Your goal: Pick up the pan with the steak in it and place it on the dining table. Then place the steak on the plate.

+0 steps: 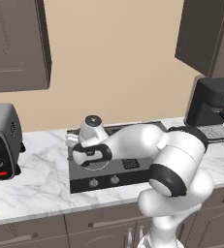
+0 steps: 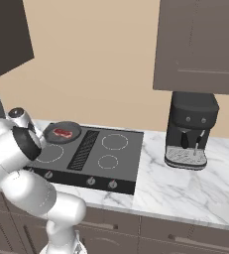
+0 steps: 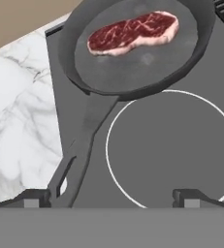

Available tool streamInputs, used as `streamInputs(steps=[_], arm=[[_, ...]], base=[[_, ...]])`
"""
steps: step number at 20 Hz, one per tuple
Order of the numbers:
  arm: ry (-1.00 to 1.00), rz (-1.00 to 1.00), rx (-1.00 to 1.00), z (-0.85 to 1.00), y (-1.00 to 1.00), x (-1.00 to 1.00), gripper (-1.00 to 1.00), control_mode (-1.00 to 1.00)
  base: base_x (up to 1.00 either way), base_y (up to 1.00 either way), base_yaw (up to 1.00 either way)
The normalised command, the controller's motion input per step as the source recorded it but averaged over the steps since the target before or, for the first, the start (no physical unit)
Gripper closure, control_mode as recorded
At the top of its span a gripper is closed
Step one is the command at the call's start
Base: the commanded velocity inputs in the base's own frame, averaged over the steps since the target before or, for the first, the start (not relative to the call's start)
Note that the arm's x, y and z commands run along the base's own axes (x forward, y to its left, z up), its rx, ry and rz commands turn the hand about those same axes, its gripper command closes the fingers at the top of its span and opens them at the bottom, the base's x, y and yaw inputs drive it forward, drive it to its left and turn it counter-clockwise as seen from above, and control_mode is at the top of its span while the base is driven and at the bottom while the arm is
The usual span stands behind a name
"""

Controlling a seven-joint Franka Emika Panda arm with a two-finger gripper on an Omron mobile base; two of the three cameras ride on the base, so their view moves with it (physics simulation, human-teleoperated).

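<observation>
On the back-left burner of the stove (image 2: pixel 93 151), the pan (image 3: pixel 133 48) holds the steak (image 3: pixel 132 31), its handle (image 3: pixel 82 150) pointing toward the gripper (image 3: pixel 111 196), whose fingers (image 3: pixel 191 196) hover spread wide, apparently to close on it.

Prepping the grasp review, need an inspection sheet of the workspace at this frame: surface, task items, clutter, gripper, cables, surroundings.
Surface: white veined marble counter with a dark stove set into it.
Job's things: pan sits on the stove at its rear left burner, handle pointing toward the hand camera; steak lies flat inside the pan.
Clutter: coffee machine on the counter right of the stove; toaster oven at the left.
Gripper: gripper open, above the stove, one fingertip close beside the end of the pan's handle; nothing held.
Cables: nothing seen.
Surroundings: beige wall, dark upper cabinets, drawers under the counter.
</observation>
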Motion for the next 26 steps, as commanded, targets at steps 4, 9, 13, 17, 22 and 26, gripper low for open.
streamInputs(steps=[4, 9, 13, 17, 22, 26], arm=[[0.00, -0.04, 0.00, -0.18, 0.27, 0.21, -1.00, -1.00], [0.00, -0.01, 0.00, -0.03, 0.06, 0.04, -1.00, -1.00], [0.00, -0.01, 0.00, -0.04, 0.04, 0.10, -1.00, -1.00], [0.00, -0.02, 0.00, -0.18, 0.08, 0.19, -1.00, -1.00], [0.00, -0.02, 0.00, -0.29, 0.01, 0.13, -1.00, -1.00], [0.00, -0.03, 0.00, -0.35, 0.03, 0.04, -1.00, -1.00]], base=[[0.00, 0.00, 0.00], [0.00, 0.00, 0.00], [0.00, 0.00, 0.00], [0.00, 0.00, 0.00], [0.00, 0.00, 0.00], [0.00, 0.00, 0.00]])
